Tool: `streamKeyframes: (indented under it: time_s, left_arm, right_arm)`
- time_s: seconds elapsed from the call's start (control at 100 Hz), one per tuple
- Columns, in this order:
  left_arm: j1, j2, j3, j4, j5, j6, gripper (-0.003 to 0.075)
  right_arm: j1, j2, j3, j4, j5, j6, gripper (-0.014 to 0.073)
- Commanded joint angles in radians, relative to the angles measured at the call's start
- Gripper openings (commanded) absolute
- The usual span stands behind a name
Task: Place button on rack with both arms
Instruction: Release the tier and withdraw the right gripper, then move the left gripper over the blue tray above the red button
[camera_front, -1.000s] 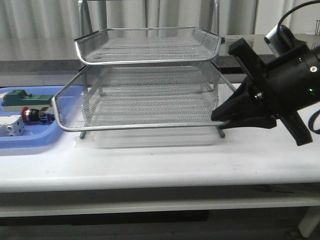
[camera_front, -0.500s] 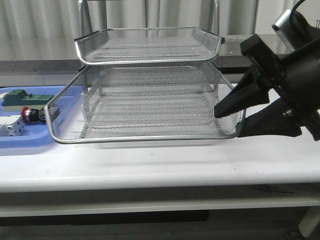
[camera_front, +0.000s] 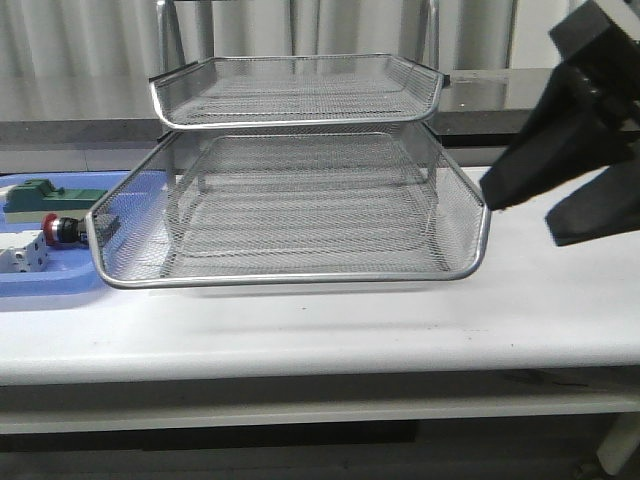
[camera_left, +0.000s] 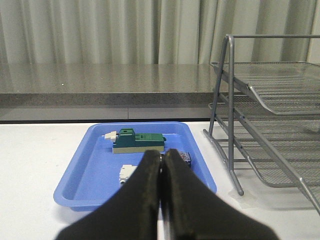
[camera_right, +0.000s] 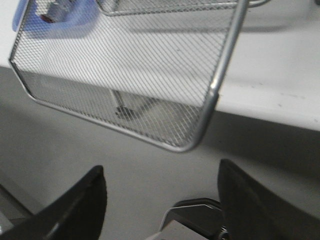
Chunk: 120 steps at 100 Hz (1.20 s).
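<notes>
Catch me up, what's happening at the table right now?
The right gripper is open and empty beside the front right corner of the rack, whose middle tray sticks out toward the table's front edge. The button lies in the blue tray left of the rack, with a green part and a white part. The left gripper is shut and empty, facing that tray.
</notes>
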Motion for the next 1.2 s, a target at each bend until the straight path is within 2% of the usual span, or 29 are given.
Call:
streamKeyframes:
  time_s: [0.0,0.25,0.46,0.76,0.93,1.03,1.1,1.19]
  left_arm:
    - [-0.006,-0.035,0.046,-0.007,-0.080,-0.005,-0.0020]
    - [-0.006,-0.035,0.046,-0.007,-0.080,-0.005,-0.0020]
    - [-0.006,-0.035,0.046,-0.007,-0.080,-0.005,-0.0020]
    - [-0.006,-0.035,0.046,-0.007,-0.080,-0.005,-0.0020]
    - [-0.006,-0.035,0.046,-0.007,-0.080,-0.005,-0.0020]
    - [-0.006,-0.035,0.046,-0.007,-0.080,-0.005,-0.0020]
    - [-0.006,-0.035,0.046,-0.007,-0.080,-0.005,-0.0020]
    - [-0.006,-0.035,0.046,-0.007,-0.080,-0.005,-0.0020]
  right_arm:
    - [-0.004,-0.094,-0.017,-0.150,-0.001,0.141,0.0489]
    - [-0.004,-0.323,-0.027,-0.548,0.031,0.449,0.0489]
    - [-0.004,-0.469,-0.047,-0.779,0.150,0.641,0.0489]
    - [-0.004,-0.639,-0.082,-0.921,0.298,0.776,0.0487]
    - [-0.004,-0.700,-0.082,-1.072,0.329,0.883,0.0487]
    - [-0.004,-0.717,-0.082,-1.089,0.329,0.890,0.0481]
    - [-0.004,-0.721,-0.082,-1.089,0.332,0.890,0.0423]
    - [-0.004,-0.721,-0.082,-1.089,0.336,0.890,0.0287]
